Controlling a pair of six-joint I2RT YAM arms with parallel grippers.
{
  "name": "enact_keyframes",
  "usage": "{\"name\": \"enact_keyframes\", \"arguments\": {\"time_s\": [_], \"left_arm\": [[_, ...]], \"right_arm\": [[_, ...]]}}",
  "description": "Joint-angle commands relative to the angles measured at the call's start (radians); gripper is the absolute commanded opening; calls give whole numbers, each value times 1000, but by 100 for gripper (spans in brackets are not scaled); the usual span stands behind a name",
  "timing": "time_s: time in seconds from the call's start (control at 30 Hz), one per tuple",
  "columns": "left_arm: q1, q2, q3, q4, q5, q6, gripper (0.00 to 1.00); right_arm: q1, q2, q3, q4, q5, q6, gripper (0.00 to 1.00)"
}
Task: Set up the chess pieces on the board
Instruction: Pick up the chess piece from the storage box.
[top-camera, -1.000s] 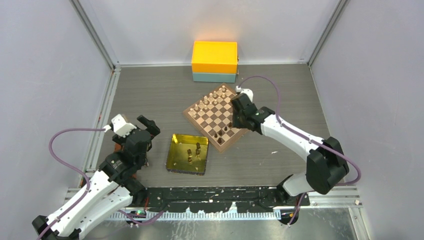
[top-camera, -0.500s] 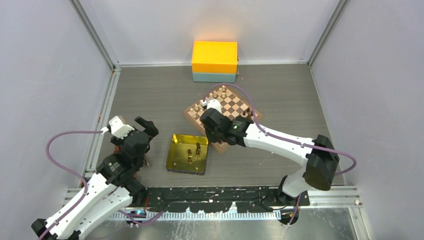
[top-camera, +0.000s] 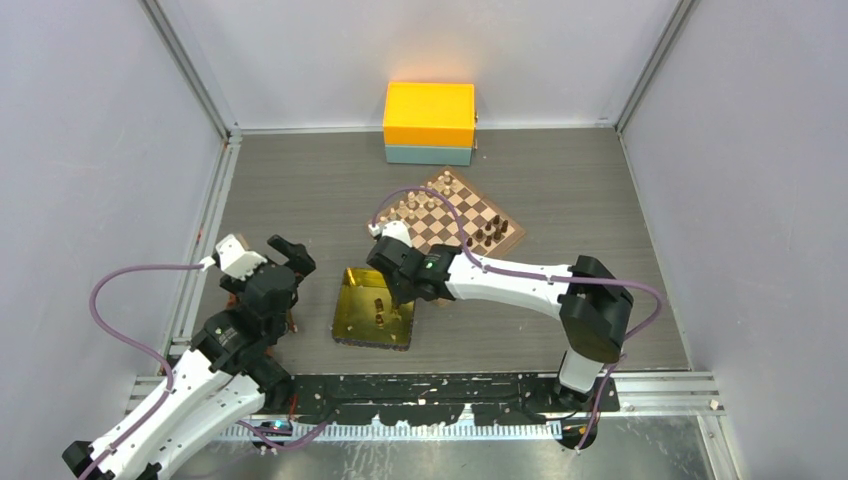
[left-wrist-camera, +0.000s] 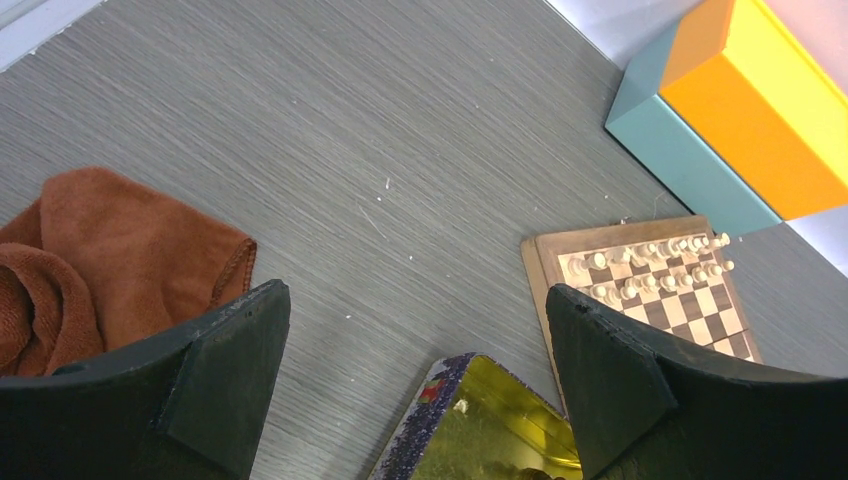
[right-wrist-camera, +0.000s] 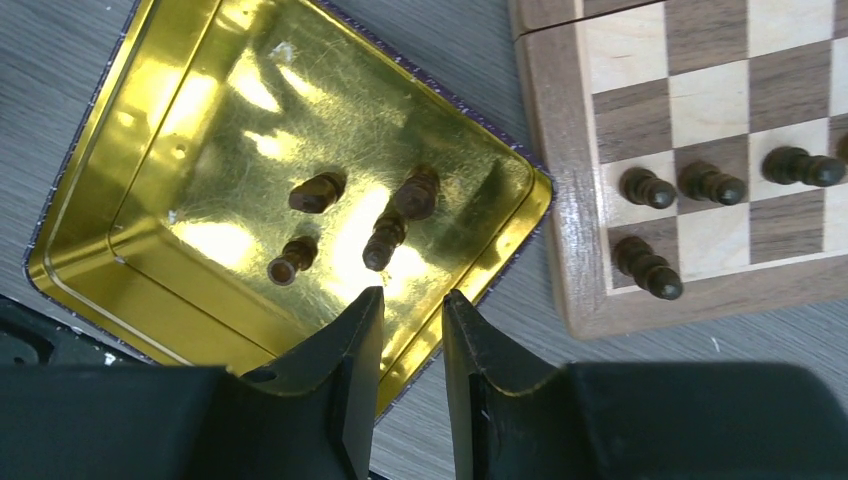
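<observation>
The board (top-camera: 452, 216) lies tilted at mid-table, with dark chess pieces (top-camera: 486, 233) along its right side and pale ones on its far-left rows. In the right wrist view several dark chess pieces (right-wrist-camera: 648, 187) stand near the board's (right-wrist-camera: 700, 110) corner. Several more dark pieces (right-wrist-camera: 383, 240) lie in the gold tray (right-wrist-camera: 120, 215). My right gripper (right-wrist-camera: 412, 292) hovers open over the tray's near-right rim (top-camera: 345, 312), with nothing between its fingers. My left gripper (left-wrist-camera: 415, 295) stands wide open and empty above bare table left of the tray.
An orange box on a teal base (top-camera: 429, 122) stands at the back wall. A rust-brown cloth (left-wrist-camera: 100, 250) lies under my left arm. Grey enclosure walls close in the table on three sides.
My right arm has swung left from over the board to above the gold tray, uncovering the board. The left arm has barely moved.
</observation>
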Motion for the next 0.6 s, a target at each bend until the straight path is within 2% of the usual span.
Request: {"name": "enact_keyframes", "arguments": {"time_s": [0.0,0.57], "left_arm": [[-6,-13,-7,9,-22,-6,100],[-4,-17,-12,14,-24,-2,100]], "right_arm": [[19,13,55,41,-8,22,34],[29,90,78,60,-40,14,34]]}}
